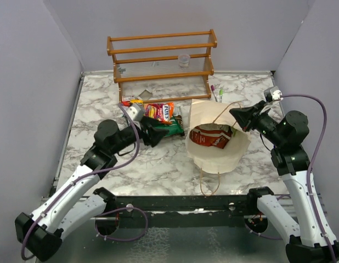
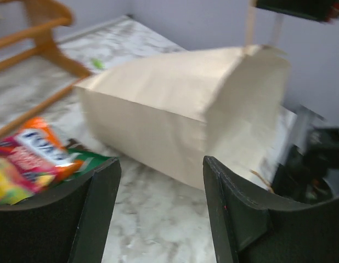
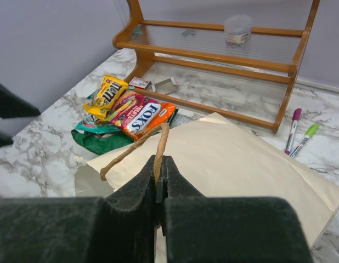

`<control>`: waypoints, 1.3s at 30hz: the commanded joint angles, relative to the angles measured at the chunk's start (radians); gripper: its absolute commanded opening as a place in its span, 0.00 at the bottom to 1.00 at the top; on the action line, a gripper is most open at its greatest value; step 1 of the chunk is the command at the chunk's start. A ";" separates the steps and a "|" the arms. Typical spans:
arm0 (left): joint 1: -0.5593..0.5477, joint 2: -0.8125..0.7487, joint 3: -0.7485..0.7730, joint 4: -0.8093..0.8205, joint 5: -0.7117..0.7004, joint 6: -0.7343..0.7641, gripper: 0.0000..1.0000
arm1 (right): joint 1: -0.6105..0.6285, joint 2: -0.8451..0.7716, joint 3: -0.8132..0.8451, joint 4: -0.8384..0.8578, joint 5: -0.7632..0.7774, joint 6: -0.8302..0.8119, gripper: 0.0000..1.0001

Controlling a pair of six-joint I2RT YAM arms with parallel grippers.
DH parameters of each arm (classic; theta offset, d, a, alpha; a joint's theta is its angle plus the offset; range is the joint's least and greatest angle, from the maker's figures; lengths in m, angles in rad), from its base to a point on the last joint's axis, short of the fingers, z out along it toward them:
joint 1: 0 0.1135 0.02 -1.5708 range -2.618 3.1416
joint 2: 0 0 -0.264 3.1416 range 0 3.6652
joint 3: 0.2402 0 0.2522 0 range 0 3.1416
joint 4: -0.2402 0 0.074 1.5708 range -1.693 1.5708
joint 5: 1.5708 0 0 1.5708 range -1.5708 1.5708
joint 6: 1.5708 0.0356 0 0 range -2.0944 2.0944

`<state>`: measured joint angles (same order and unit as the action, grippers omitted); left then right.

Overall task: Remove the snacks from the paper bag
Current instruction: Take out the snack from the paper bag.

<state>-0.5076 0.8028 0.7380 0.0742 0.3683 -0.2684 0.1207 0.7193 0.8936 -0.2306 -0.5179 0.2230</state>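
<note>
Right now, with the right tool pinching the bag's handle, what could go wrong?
1. The right tool grips only the thin handle, so a hard pull may tear it or let it slip.
2. A red packet lies inside the bag; tipping the bag could trap it or spill it.
3. The open left tool sits close to the bag's side and could crumple it, or knock the packets already out.

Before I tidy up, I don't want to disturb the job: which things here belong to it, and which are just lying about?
Job: paper bag, red packet inside it, snack packets piled beside it.
Lying about: wooden rack, two pens, small cup on the rack.
</note>
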 commanded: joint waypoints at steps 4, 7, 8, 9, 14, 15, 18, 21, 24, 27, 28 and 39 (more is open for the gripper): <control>-0.390 0.139 0.042 0.055 0.034 0.168 0.63 | 0.004 0.010 -0.004 0.037 -0.041 0.020 0.02; -0.561 0.247 0.102 -0.018 -0.091 0.357 0.64 | 0.003 0.006 -0.004 0.039 -0.052 0.026 0.02; -0.609 0.282 0.122 -0.037 -0.141 0.429 0.64 | 0.004 0.005 -0.004 0.040 -0.056 0.029 0.02; -0.643 0.318 0.147 -0.060 -0.188 0.499 0.64 | 0.003 0.004 -0.002 0.041 -0.062 0.032 0.02; -0.694 0.469 0.241 -0.101 -0.276 0.780 0.65 | 0.004 0.000 0.011 0.039 -0.071 0.040 0.02; -0.695 0.496 0.260 -0.107 -0.277 0.825 0.66 | 0.003 0.000 0.014 0.039 -0.072 0.041 0.02; -0.703 0.619 0.341 -0.169 -0.318 0.954 0.65 | 0.003 0.002 0.023 0.034 -0.070 0.037 0.02; -0.717 0.748 0.417 -0.228 -0.402 1.037 0.61 | 0.004 0.000 0.030 0.030 -0.070 0.036 0.02; -0.718 0.813 0.428 -0.206 -0.412 1.085 0.61 | 0.004 -0.006 0.028 0.027 -0.068 0.035 0.02; -0.719 0.873 0.442 -0.191 -0.452 1.121 0.63 | 0.003 -0.006 0.033 0.017 -0.068 0.031 0.02; -0.720 0.899 0.456 -0.189 -0.485 1.127 0.64 | 0.003 -0.006 0.033 0.013 -0.070 0.030 0.02; -0.687 1.110 0.587 -0.197 -0.623 1.148 0.67 | 0.003 -0.027 0.032 -0.001 -0.070 0.033 0.02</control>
<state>-1.2118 1.8687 1.2728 -0.1238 -0.1791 0.8463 0.1207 0.7044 0.8951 -0.2241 -0.5713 0.2577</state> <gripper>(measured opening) 0.665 0.022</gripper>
